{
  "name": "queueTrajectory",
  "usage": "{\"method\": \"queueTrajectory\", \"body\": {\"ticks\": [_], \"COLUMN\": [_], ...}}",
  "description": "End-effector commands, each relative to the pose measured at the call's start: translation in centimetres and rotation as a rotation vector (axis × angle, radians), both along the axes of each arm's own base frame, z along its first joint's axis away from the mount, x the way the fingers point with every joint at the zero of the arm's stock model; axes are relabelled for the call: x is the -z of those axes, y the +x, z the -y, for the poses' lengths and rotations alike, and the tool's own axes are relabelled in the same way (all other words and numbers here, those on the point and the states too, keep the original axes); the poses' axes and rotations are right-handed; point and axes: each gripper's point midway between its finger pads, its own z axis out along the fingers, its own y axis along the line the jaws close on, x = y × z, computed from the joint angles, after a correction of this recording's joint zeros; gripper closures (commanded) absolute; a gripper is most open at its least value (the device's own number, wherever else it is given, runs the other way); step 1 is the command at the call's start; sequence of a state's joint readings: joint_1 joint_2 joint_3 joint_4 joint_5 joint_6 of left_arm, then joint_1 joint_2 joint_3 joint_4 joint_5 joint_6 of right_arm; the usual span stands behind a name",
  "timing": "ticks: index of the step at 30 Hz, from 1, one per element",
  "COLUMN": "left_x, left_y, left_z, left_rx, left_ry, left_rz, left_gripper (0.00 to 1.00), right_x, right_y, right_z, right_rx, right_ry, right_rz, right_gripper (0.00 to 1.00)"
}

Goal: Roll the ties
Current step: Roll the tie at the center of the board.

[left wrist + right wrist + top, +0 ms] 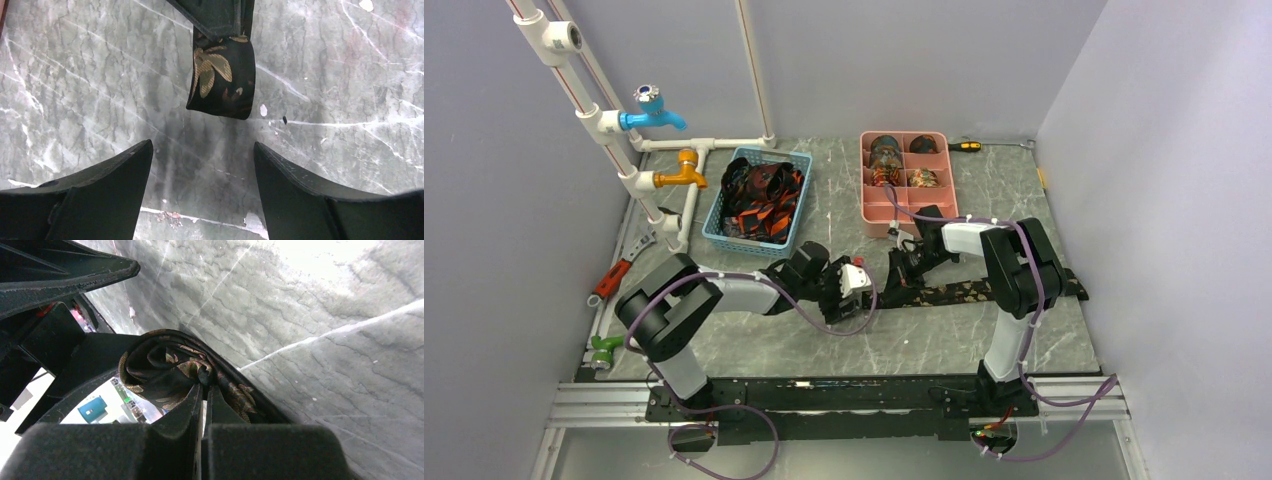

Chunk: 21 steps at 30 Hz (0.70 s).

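While both arms meet mid-table, the left gripper (202, 150) hangs with jaws wide, facing the looped end of a tie (222, 75) without touching it. The right gripper (205, 385) pinches that loop tight. The tie's remainder lies flat on the table (1044, 200), running rightward. Farther back, a blue basket (749, 243) holds loose ties (759, 200). A pink tray (904, 134) holds rolled coils (886, 152) in its four far compartments.
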State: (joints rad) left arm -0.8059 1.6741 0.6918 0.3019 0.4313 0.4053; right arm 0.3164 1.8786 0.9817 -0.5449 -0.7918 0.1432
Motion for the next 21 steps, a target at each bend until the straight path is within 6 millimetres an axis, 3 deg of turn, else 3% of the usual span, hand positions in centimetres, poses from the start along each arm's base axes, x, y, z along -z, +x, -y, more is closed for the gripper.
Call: {"method": "queueTrajectory", "body": {"ticks": [1, 8, 14, 21], "left_x": [0.1, -1.2, -3.1, -2.0], "left_y": [0.0, 0.5, -0.9, 0.1], "left_z": [1.4, 4.1, 6.2, 7.7], "left_rx": [0.028, 0.089, 0.158, 0.116], "left_ry": [-0.021, -0.091, -0.153, -0.142], "left_rz": [-0.029, 0.002, -0.010, -0.034], "left_gripper": [0.18, 0.23, 0.46, 0.58], "right_x": [3.7, 3.8, 3.7, 3.5], "right_y": [0.7, 0.7, 0.7, 0.4], "right_z": [2.0, 1.8, 1.6, 1.3], "right_rx": [-0.016, -0.018, -0.016, -0.016], "right_ry": [-0.164, -0.156, -0.143, -0.116], "right_rz": [0.061, 0.053, 0.047, 0.042], "right_gripper": [1.00, 1.00, 1.00, 1.00]}}
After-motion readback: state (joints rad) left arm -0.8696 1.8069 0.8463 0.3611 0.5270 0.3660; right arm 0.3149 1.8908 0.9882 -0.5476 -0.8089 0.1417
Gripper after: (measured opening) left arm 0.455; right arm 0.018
